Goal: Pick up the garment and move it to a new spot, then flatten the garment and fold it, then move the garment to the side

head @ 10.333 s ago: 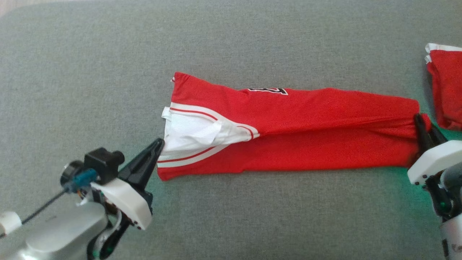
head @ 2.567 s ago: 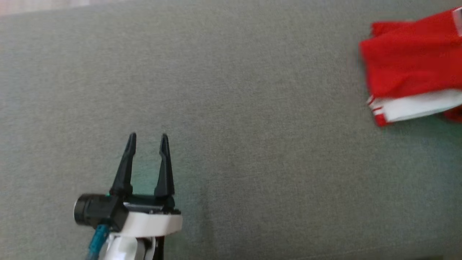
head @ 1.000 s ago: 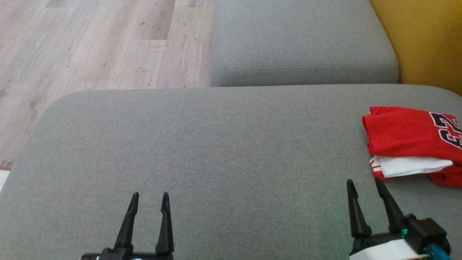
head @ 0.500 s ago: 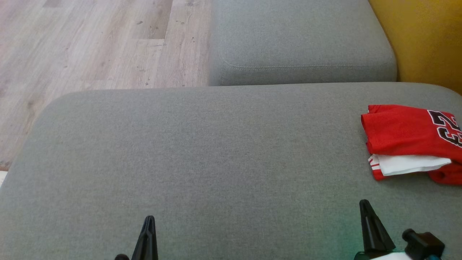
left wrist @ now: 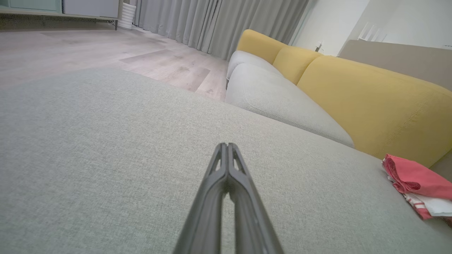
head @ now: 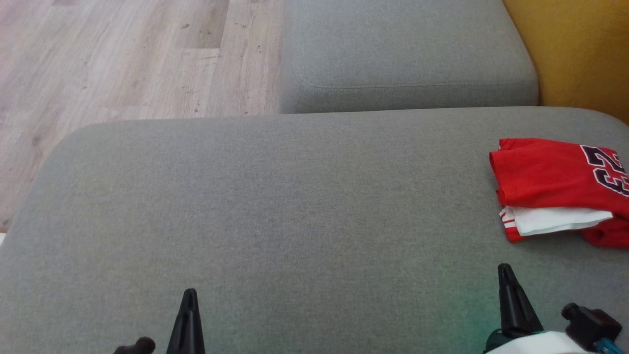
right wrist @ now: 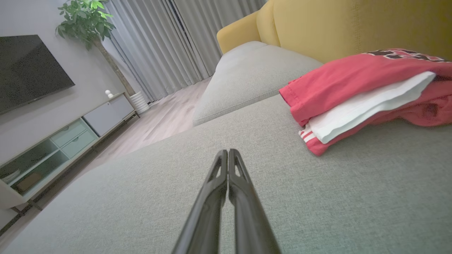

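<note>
The garment [head: 555, 189], a red jersey with white trim and dark numerals, lies folded in a small stack at the right edge of the grey cushion [head: 295, 221]. The same garment [right wrist: 367, 91] sits to the upper right in the right wrist view, and far right as the garment [left wrist: 416, 183] in the left wrist view. My left gripper [head: 189, 295] is shut and empty at the bottom left, well away from the jersey. My right gripper [head: 506, 273] is shut and empty just below and left of the stack. Both wrist views show the fingers pressed together, left gripper [left wrist: 227, 145] and right gripper [right wrist: 227, 151].
A second grey cushion [head: 408, 49] lies beyond the one in front. A yellow backrest [head: 575, 54] rises at the right. Wooden floor [head: 123, 59] lies off the cushion's left and far edges. A TV cabinet [right wrist: 63, 141] and curtains [right wrist: 162, 42] stand across the room.
Both grippers have gone from open to shut with nothing between the fingers. The head view has shifted slightly, so the cushions and jersey sit a little higher in the picture.
</note>
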Controlling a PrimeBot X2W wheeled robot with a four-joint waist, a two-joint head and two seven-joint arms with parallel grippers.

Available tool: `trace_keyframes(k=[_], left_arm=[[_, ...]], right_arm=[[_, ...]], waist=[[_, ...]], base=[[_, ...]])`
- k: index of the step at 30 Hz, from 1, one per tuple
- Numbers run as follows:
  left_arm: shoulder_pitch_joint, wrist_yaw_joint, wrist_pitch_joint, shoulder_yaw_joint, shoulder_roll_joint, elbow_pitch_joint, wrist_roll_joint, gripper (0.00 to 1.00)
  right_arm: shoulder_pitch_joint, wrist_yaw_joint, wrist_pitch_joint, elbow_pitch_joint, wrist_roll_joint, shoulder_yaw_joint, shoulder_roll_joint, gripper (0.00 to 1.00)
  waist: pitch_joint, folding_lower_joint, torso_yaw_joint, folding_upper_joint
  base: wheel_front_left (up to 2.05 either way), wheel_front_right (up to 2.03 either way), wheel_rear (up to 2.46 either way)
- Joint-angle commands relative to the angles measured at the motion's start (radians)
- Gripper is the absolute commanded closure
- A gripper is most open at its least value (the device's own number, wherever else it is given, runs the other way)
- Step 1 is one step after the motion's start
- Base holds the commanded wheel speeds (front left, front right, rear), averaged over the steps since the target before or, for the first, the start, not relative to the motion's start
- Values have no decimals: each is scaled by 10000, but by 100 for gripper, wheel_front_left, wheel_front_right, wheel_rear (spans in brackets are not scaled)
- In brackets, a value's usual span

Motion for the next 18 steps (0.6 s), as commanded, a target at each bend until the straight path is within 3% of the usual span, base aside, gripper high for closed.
trace_keyframes(k=[1, 18], left_arm=[[-507, -53, 19, 176, 99, -250, -228, 100], [-961, -346, 450, 601, 175, -62, -2371, 100]], right_arm=[[-508, -1, 22, -268, 259, -41, -145, 100], [-928, -3, 475, -181, 2419, -210, -215, 100]], waist=[[8, 0, -6, -1], [167, 0, -125, -1]], base=[[0, 0, 0], [0, 0, 0]])
